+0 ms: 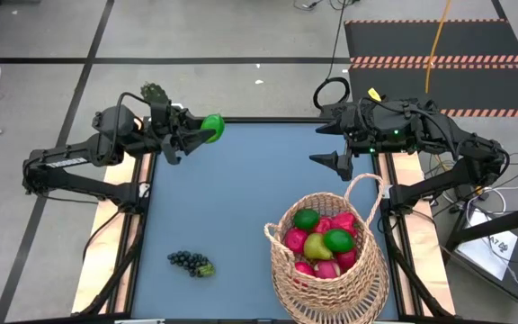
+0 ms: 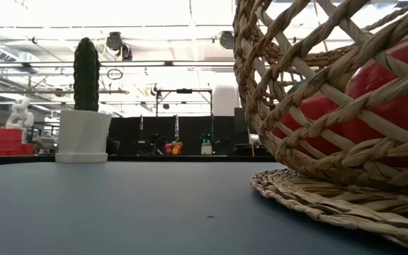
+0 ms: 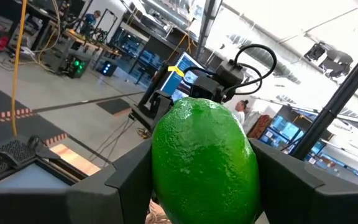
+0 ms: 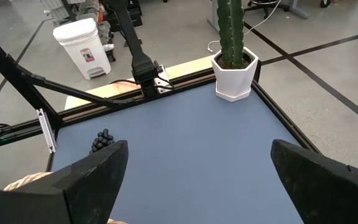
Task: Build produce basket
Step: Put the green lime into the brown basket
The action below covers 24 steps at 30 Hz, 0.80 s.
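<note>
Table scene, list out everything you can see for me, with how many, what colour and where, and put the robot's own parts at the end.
basket: one, tan wicker with a loop handle, near right part of the table.
fruit in the basket: several; two green limes, a yellow-green pear, red and pink pieces; exact number hidden.
grapes: one dark bunch, lying on the table near its front left.
lime: one, bright green, held above the table's far left edge.
cactus: one, green, in a white pot at the far left corner.
table: one, blue-grey top.
left tool: dark, shut on the lime at the far left.
right tool: dark, open, empty, hanging over the far right, behind the basket.
</note>
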Each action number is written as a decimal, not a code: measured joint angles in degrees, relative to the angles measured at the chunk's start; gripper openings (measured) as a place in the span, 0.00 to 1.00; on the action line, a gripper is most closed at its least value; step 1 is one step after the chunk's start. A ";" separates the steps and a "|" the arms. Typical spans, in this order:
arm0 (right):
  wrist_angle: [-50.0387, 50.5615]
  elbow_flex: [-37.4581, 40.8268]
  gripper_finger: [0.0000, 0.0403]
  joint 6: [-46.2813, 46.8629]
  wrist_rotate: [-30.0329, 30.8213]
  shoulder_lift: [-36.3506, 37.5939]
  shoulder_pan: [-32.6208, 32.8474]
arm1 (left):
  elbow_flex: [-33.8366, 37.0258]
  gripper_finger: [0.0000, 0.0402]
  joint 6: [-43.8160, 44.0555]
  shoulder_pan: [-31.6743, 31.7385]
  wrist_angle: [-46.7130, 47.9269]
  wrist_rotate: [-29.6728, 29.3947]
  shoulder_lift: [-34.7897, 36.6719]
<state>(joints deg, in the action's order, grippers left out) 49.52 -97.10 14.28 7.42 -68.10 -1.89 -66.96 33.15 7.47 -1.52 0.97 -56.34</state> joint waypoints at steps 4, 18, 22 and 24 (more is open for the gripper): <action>0.00 0.00 0.97 0.00 0.00 -0.01 0.00 | 0.00 0.60 0.02 0.02 0.00 0.00 0.00; 0.00 0.00 0.97 0.02 -0.02 -0.01 0.00 | 0.00 0.60 -4.45 0.02 -0.02 -0.02 0.00; 0.00 0.00 0.97 0.04 -0.02 -0.01 0.00 | 0.00 0.60 -7.76 0.02 -0.02 -0.02 0.00; 0.00 0.00 0.97 0.04 -0.02 0.00 0.00 | 0.00 0.60 -8.64 0.02 -0.52 0.04 -0.02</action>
<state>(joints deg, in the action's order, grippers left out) 49.52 -97.10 14.33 7.40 -68.10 -1.89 -66.96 24.51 7.49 -2.04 1.01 -56.36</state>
